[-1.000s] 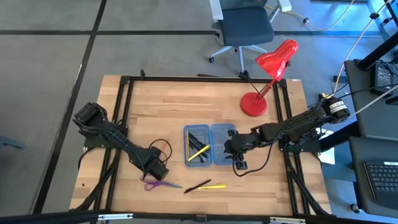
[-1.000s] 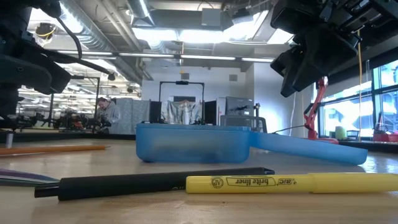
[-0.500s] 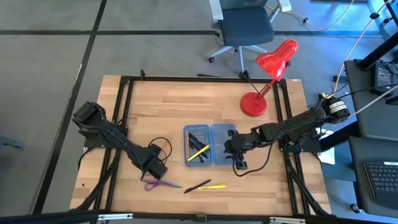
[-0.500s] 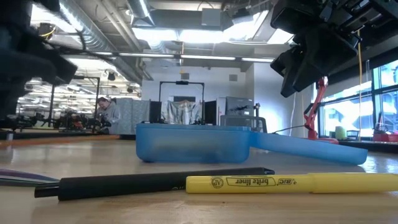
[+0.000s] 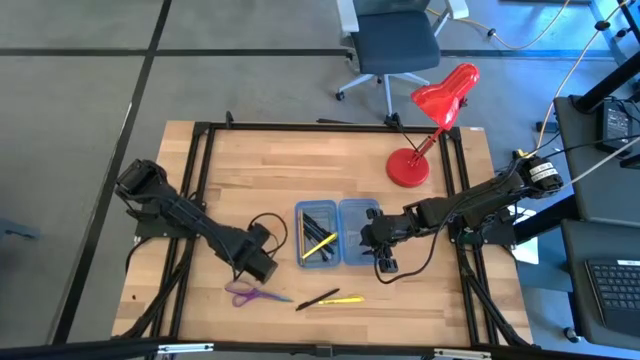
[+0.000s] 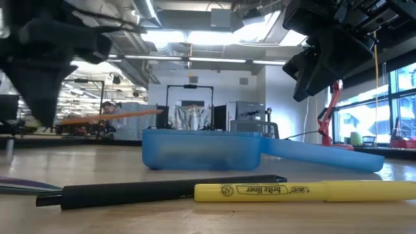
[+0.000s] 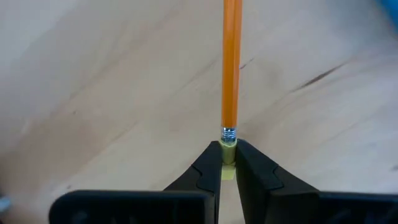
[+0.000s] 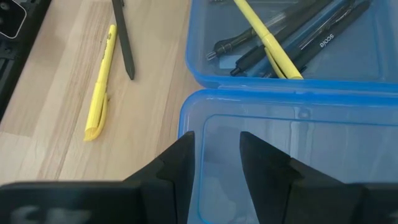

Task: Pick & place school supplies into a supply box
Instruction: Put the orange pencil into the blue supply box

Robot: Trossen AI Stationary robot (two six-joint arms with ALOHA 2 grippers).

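Note:
My left gripper (image 7: 227, 158) is shut on an orange pencil (image 6: 110, 116), which hangs level above the table left of the supply box (image 5: 338, 203). The box lies open. Its left half holds several pens, one of them yellow (image 5: 318, 244), and its right half (image 8: 280, 99) holds nothing. My right gripper (image 8: 216, 149) hovers open over that right half, close to its near corner. Purple scissors (image 5: 245, 294), a black pen (image 6: 162, 190) and a yellow highlighter (image 6: 305, 190) lie flat near the table's front edge. My left gripper pinches the pencil's eraser end (image 7: 227, 163), just behind the metal ferrule, between its two fingertips. The fingers come from above and point down. The pencil sticks out sideways from them, about level, lifted clear of the table, its free end toward the box.
A red desk lamp (image 5: 430, 130) stands at the table's far right. A black frame (image 5: 200, 160) runs around the tabletop. Bare wood lies between my left gripper (image 5: 262, 268) and the box, and across the far half of the table.
My left gripper has risen and shifted a little toward the box, turning as it went. The orange pencil, which lay on the table a second ago, is now lifted clear and hangs about level.

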